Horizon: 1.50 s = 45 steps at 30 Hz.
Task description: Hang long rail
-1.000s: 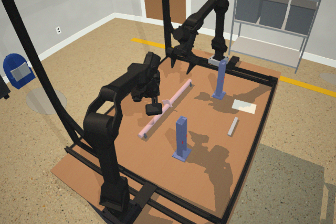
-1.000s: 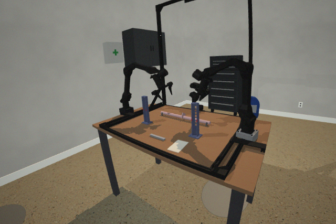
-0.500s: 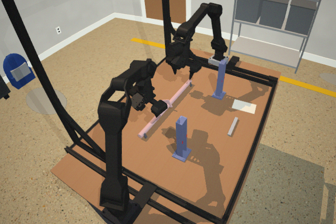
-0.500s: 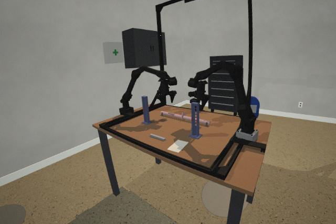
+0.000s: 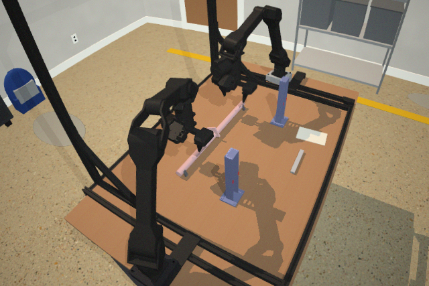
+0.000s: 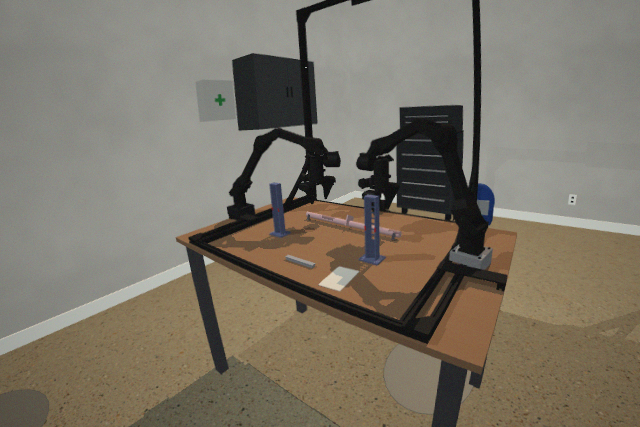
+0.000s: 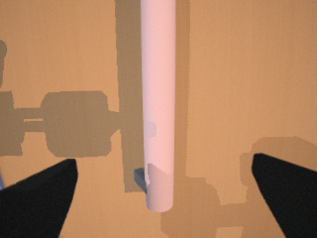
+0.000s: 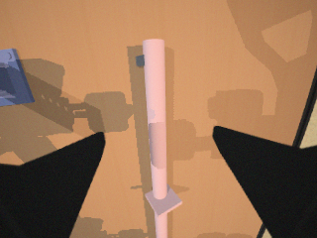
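Observation:
The long pink rail (image 5: 227,122) (image 6: 330,218) (image 7: 158,74) (image 8: 156,89) lies on the table behind the posts, with small dark hooks at its ends. My left gripper (image 5: 234,96) (image 7: 166,165) is open above the rail near one end, with a hook (image 7: 140,179) in the left wrist view. My right gripper (image 5: 189,145) (image 8: 159,134) is open above the rail between its middle plate (image 8: 163,201) and the other end. Neither grips it. Two blue posts stand upright: one (image 5: 231,175) (image 6: 277,210) on my right arm's side, one (image 5: 282,102) (image 6: 371,246) on my left arm's side. Both show red marks.
A grey bar (image 5: 297,161) (image 6: 299,261) and a pale flat sheet (image 5: 312,136) (image 6: 338,278) lie on the table on the other side of the posts from the rail. A black frame (image 5: 320,193) runs around the table edge.

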{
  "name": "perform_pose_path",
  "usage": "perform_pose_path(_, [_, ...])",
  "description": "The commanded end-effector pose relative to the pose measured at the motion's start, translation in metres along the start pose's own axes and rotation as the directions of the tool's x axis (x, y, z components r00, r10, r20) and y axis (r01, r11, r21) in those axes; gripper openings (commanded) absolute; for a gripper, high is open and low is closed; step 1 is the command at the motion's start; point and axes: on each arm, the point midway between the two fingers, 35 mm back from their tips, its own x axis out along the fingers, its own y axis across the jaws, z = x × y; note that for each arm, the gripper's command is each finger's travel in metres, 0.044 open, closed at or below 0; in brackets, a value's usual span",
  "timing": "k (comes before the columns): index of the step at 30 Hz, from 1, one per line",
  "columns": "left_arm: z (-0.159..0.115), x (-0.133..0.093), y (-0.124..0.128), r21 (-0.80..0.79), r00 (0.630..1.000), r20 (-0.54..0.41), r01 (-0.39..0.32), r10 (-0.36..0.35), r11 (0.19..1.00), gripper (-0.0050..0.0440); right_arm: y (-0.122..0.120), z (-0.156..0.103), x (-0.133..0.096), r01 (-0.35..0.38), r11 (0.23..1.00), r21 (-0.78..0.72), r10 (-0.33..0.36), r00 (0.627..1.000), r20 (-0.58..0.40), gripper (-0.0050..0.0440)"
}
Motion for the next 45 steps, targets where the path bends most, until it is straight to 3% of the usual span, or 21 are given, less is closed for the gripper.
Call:
perform_pose_path(1, [0.001, 0.002, 0.0, -0.003, 1.0, -0.006, -0.001, 0.001, 1.0, 0.044, -0.001, -0.001, 0.001, -0.002, 1.0, -0.009, 0.002, 1.0, 0.001, 0.044])
perform_pose_path(12, [0.001, 0.007, 0.0, -0.003, 1.0, -0.006, -0.001, 0.001, 1.0, 0.044, -0.001, -0.002, 0.007, -0.002, 1.0, -0.009, 0.002, 1.0, 0.001, 0.044])
perform_pose_path(45, [0.002, 0.056, 0.0, -0.003, 1.0, -0.006, -0.001, 0.001, 1.0, 0.044, -0.001, -0.003, 0.056, -0.002, 1.0, -0.009, 0.002, 1.0, 0.001, 0.044])
